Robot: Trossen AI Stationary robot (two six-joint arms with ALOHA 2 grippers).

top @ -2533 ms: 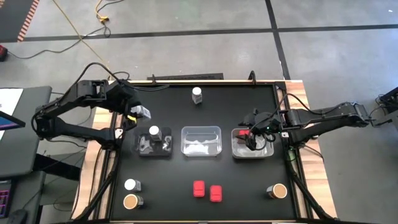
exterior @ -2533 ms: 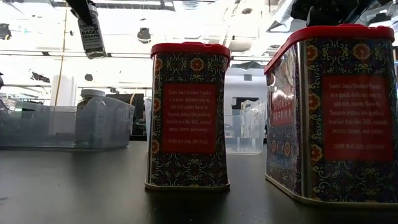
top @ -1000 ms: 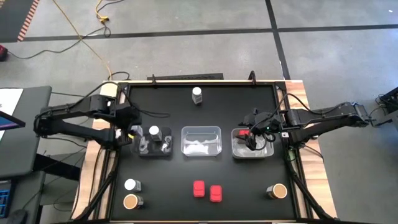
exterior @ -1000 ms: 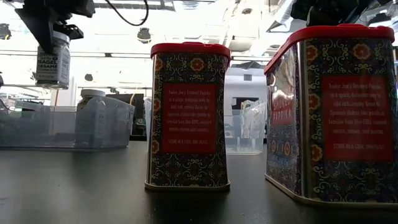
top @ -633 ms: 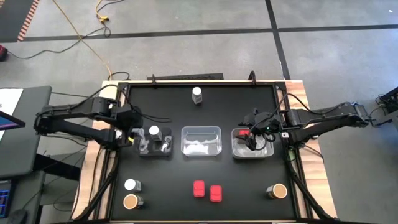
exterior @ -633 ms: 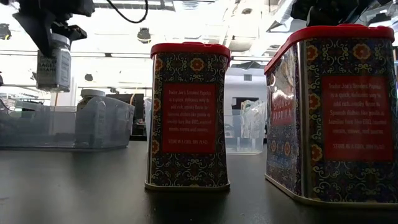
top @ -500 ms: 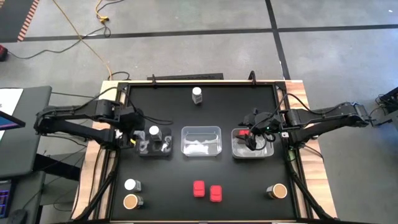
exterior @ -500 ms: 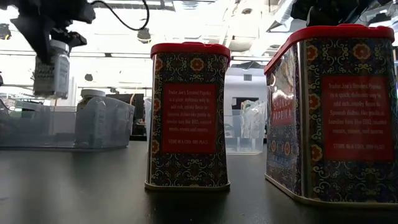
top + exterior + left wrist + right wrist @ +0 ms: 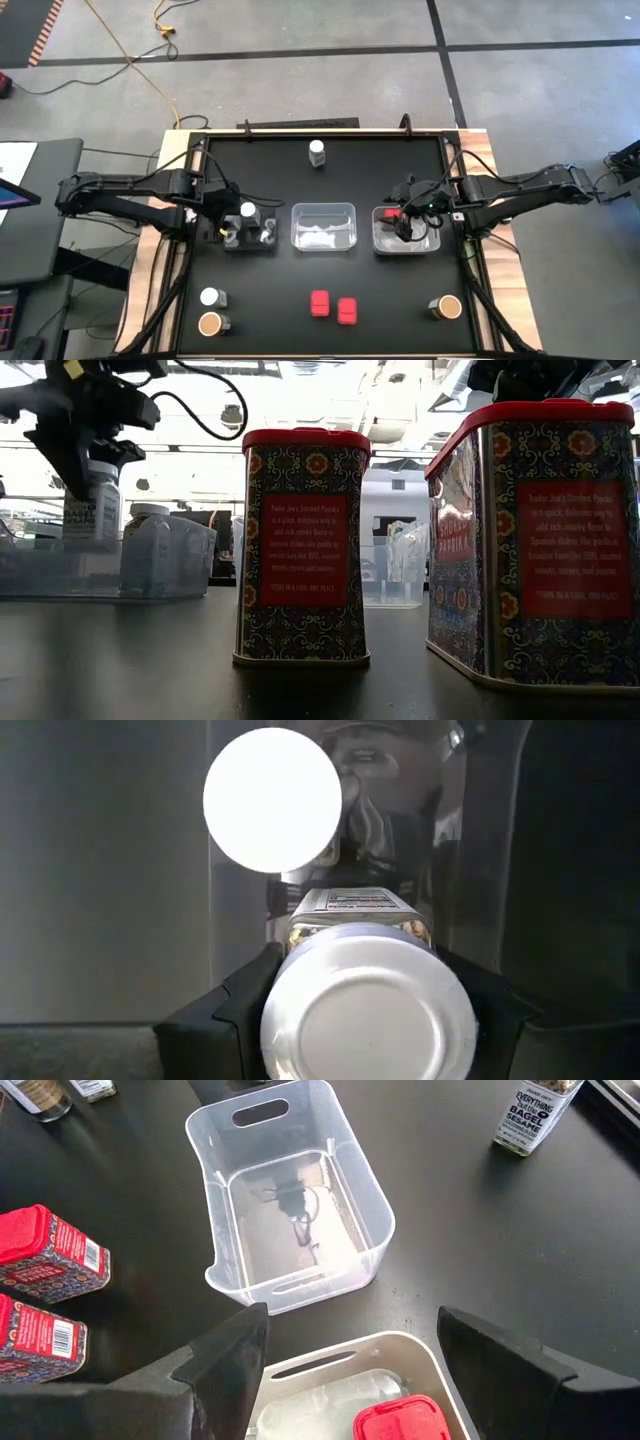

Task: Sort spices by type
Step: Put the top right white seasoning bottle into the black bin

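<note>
My left gripper (image 9: 224,224) is shut on a clear jar with a white cap (image 9: 365,1015) and stands over the left clear tray (image 9: 262,245). The low view shows the jar (image 9: 92,515) going down into this tray (image 9: 40,565). A second white-capped jar (image 9: 247,211) stands upright in the same tray. My right gripper (image 9: 350,1370) is open over the right tray (image 9: 432,243), which holds a red packet (image 9: 405,1418). The middle tray (image 9: 323,226) holds no spice. My left gripper pinches the jar at its white cap (image 9: 282,1020) between the two fingers, one on each side. The fingers (image 9: 75,455) come from above and point down. The jar hangs upright, its lower part inside the left tray; whether its base touches the floor, I cannot tell.
A white-capped jar (image 9: 317,152) stands at the far edge. Another white-capped jar (image 9: 212,297) and a tan-topped jar (image 9: 210,323) stand near left. Two red packets (image 9: 333,306) stand near the middle, and a tan-topped jar (image 9: 447,307) near right.
My left gripper has gone toward the table's near edge and down with the white-capped jar. The jar has turned upright and has come down from above the left tray into it. My right gripper has kept still.
</note>
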